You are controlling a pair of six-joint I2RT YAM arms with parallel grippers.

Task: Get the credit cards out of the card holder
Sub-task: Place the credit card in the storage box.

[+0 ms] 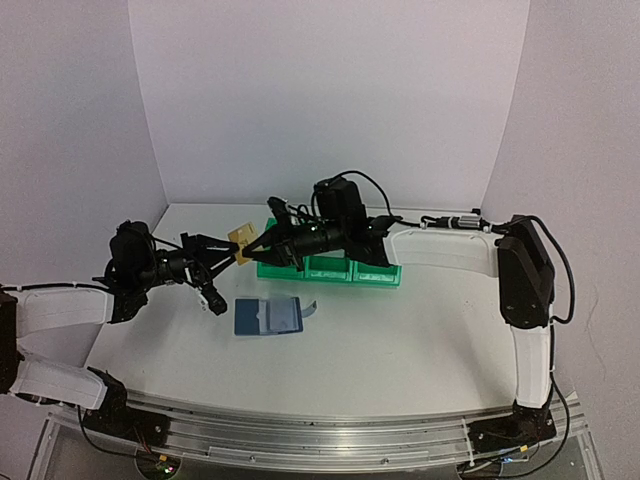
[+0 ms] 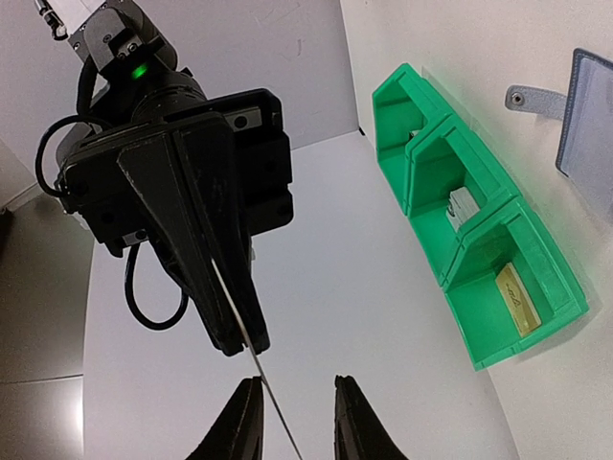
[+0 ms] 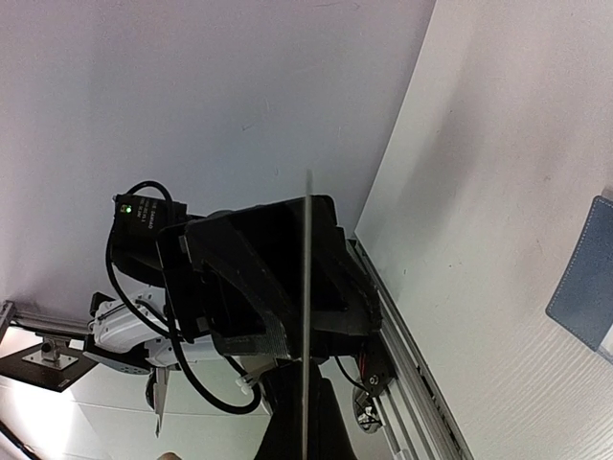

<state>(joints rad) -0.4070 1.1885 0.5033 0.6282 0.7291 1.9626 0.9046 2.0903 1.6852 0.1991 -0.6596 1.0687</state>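
Right gripper (image 2: 241,331) pinches the gold card (image 1: 240,237), whose free edge sits between the left gripper's (image 2: 297,383) narrow, not yet clamped jaws; I should centre it, clamp squarely, then release right; the holder (image 1: 268,317) lies open below both.

There are two hands, one left hand (image 2: 295,422) and one right hand (image 2: 243,341), one blue wallet (image 1: 268,317), three green bins (image 1: 327,270), and four cards that can be counted: one tan card (image 1: 238,238), one gold card (image 2: 517,299) and two grey cards (image 2: 463,209).
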